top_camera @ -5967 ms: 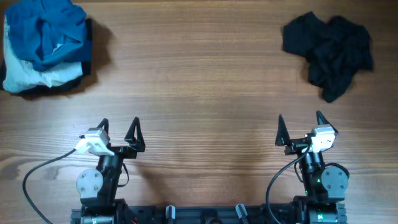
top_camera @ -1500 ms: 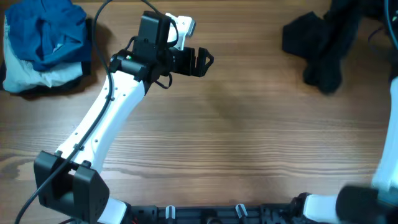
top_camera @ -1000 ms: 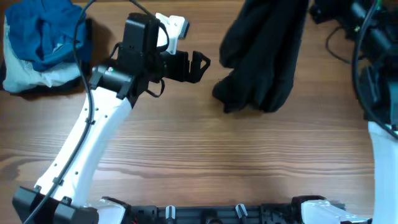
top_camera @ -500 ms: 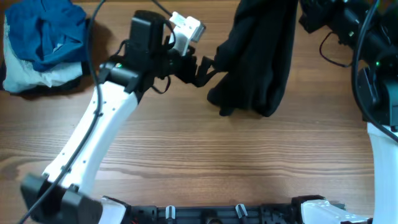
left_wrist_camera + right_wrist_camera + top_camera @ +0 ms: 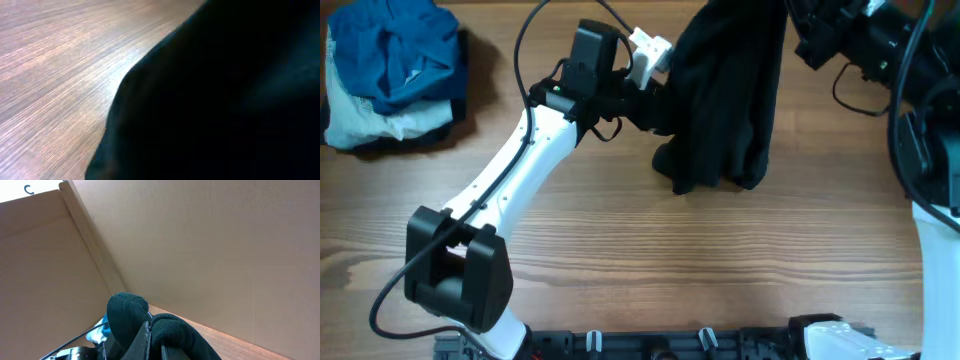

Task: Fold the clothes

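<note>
Hidden parts. The left gripper (image 5: 654,98) reaches the left edge of the black garment (image 5: 730,90), and its fingertips are lost against the dark cloth. The left wrist view is filled on the right by that cloth (image 5: 225,100), with the wooden table (image 5: 55,60) showing on the left and no fingers visible, so whether this gripper is parted or closed cannot be told. The right gripper (image 5: 796,20) sits at the top edge of the overhead view, partly cut off. Its wrist camera looks up at a brown cardboard panel (image 5: 200,245), with a bunched fold of fabric (image 5: 150,330) pinched at the bottom of the frame.

The garment. It hangs from the right gripper as a long, dark, creased column. Its lower end hangs free above the table, right of centre. A pile of blue clothes (image 5: 390,60) lies well apart at the far left corner.
</note>
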Motion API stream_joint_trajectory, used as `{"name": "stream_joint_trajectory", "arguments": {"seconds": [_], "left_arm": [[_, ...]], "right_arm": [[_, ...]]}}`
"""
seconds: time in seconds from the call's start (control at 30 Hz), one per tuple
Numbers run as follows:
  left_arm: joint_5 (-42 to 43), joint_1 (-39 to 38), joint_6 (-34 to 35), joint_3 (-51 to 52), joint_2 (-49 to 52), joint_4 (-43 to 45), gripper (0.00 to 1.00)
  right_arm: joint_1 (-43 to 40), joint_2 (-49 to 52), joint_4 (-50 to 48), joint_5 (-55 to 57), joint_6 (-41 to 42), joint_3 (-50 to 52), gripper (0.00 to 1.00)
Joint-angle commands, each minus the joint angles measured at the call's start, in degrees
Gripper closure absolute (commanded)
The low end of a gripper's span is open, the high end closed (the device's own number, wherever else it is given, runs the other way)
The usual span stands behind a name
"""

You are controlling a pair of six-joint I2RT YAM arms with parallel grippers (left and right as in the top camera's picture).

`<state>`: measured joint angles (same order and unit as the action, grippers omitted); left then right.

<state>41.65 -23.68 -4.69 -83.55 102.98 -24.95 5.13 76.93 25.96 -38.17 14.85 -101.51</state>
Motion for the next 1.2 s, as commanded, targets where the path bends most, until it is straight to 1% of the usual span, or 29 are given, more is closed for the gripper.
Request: {"name": "stream_joint_trajectory", "arguments": {"seconds": [0.0, 0.1, 0.17, 0.27, 0.4, 0.5, 0.6, 0.77, 0.9, 1.03, 1.17], "left_arm": [[2.0, -0.2, -0.9, -0.9, 0.0, 0.9, 0.96], [2.0, 0.0, -0.7, -0.9, -0.4, 2.8, 0.96], [0.1, 0.8, 2.9, -0.9, -1.7, 4.9, 0.96], [-6.2, 4.1, 9.6, -0.9, -5.9, 7.4, 0.96], [-7.3, 11.5, 16.4, -0.9, -14.5, 11.3, 0.96], [-7.2, 17.8, 22.6, -0.9, -22.3, 15.2, 0.96], [-7.2, 22.3, 26.6, -0.9, -29.4, 18.3, 0.96], [-7.2, 24.2, 27.7, -0.9, -40.0, 19.0, 0.96], [-7.3, 24.2, 27.6, -0.9, -45.1, 17.8, 0.96], [-8.9, 24.2, 27.4, -0.9, -47.7, 15.8, 0.96], [-9.7, 24.2, 27.4, -0.9, -47.8, 12.4, 0.96]], "right_arm": [[0.2, -2.0, 0.5, -1.3, -2.0, -2.1, 0.96], [0.1, -2.2, 2.3, -0.2, -3.5, -2.1, 0.96], [0.1, -2.2, 3.2, 1.4, -4.5, -2.1, 0.96], [0.1, -2.2, 4.9, 5.4, -6.4, -2.1, 0.96], [0.1, -2.1, 5.9, 12.4, -7.5, -2.1, 0.96], [0.1, -2.1, 5.4, 15.8, -8.9, -2.1, 0.96], [0.1, -2.1, 3.9, 17.5, -10.4, -2.1, 0.96], [0.1, -2.8, -0.8, 15.8, -14.9, -2.1, 0.96], [0.1, -4.8, -3.0, 15.9, -14.9, -2.1, 0.96], [0.1, -8.4, -2.3, 16.2, -14.9, -2.1, 0.96], [0.1, -11.8, 0.3, 20.7, -14.9, -2.1, 0.96]]}}
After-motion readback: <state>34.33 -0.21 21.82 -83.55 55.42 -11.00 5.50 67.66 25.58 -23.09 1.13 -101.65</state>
